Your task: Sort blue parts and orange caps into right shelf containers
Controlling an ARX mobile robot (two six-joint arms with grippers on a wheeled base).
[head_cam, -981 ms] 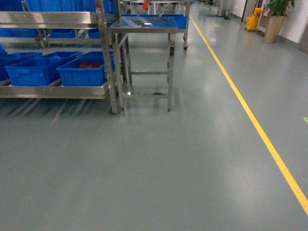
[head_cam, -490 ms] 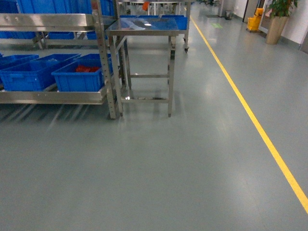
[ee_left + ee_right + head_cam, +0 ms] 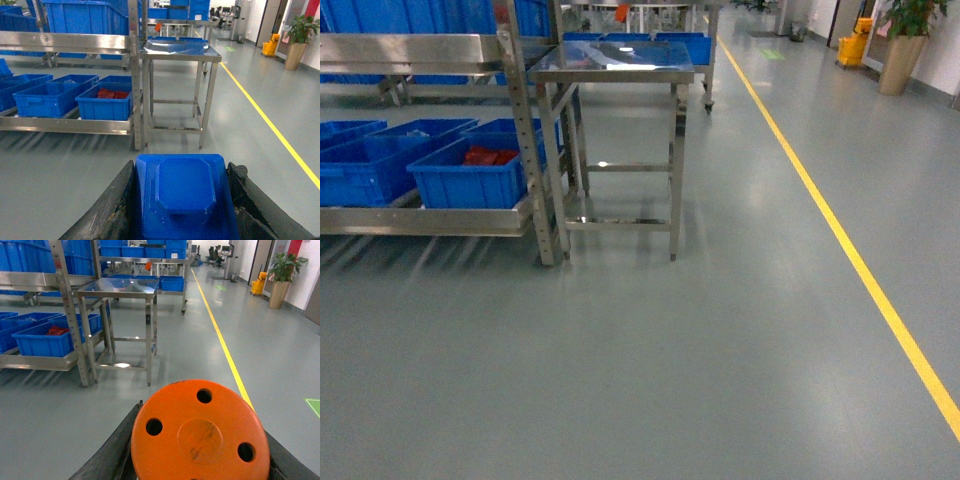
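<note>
- A metal shelf rack (image 3: 430,215) stood at the far left of the floor (image 3: 650,370).
- Three bins sat side by side on the low shelf of the rack.
- The right bin (image 3: 470,175) sat at the right end of that shelf, next to the rack's front post (image 3: 525,130).
- Some small parts (image 3: 488,156) lay inside the right bin.
- More bins (image 3: 420,15) sat on the top shelf of the rack.
- A metal table (image 3: 612,60) stood just right of the rack, close to its post.
- A cart (image 3: 665,40) stood behind the table.
- A floor line (image 3: 840,240) ran from far back to the near right edge of the floor.
- A potted plant (image 3: 905,40) and a mop bucket (image 3: 853,45) stood at the far right, well apart from the table.
</note>
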